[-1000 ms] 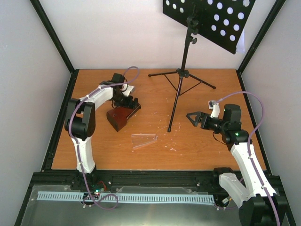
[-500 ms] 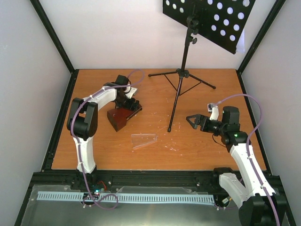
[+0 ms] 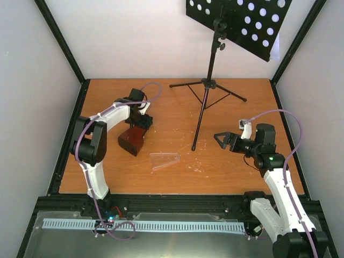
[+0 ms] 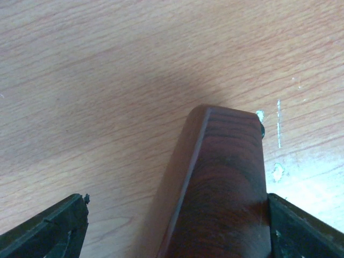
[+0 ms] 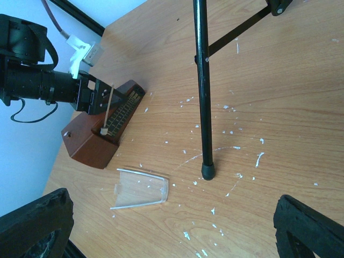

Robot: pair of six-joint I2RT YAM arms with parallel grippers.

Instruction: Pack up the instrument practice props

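Left wrist view: I see small red-brown wooden pyramid metronome (image 4: 226, 177) lying on orange wooden table (image 3: 242, 172), straddled by left gripper (image 3: 142, 122). Jaws spread, one finger touching wood, other apart. My worry: lopsided closing shoves or spins tapered body, grip slips. Loose clear plastic cover (image 3: 164, 160) nearby, easily knocked. Right gripper (image 3: 221, 140) agape, empty, near tall black tripod music stand (image 3: 207, 91); bump could topple it.
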